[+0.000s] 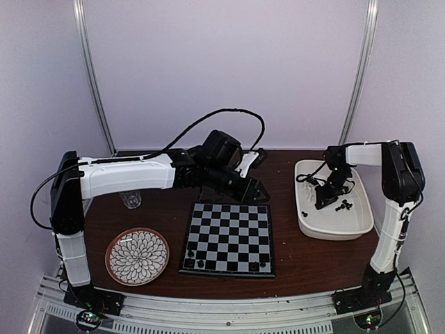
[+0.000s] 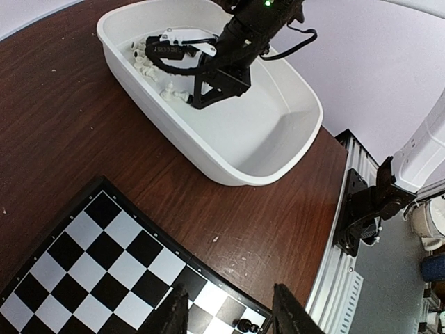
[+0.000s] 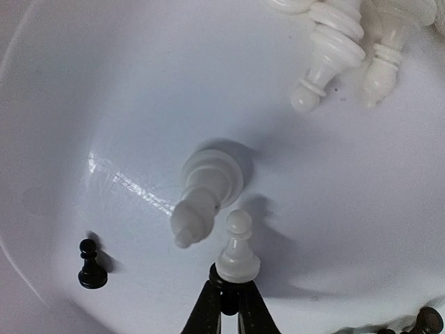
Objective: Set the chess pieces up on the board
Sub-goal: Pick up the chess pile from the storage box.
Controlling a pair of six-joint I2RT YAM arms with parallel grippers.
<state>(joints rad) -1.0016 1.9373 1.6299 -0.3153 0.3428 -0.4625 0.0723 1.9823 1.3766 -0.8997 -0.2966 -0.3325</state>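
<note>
Pinching a glossy, round-headed white pawn (image 3: 238,252) by its base with the right gripper (image 3: 226,285); holding the left gripper (image 2: 229,296) half-open, empty.

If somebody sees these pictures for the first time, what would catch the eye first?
Probably the chessboard at the table's centre, almost bare, with only a few black pieces on its near row. Next, the white tub on the right, where the right gripper is closed on a white pawn. The left arm stretches across behind the board.
</note>
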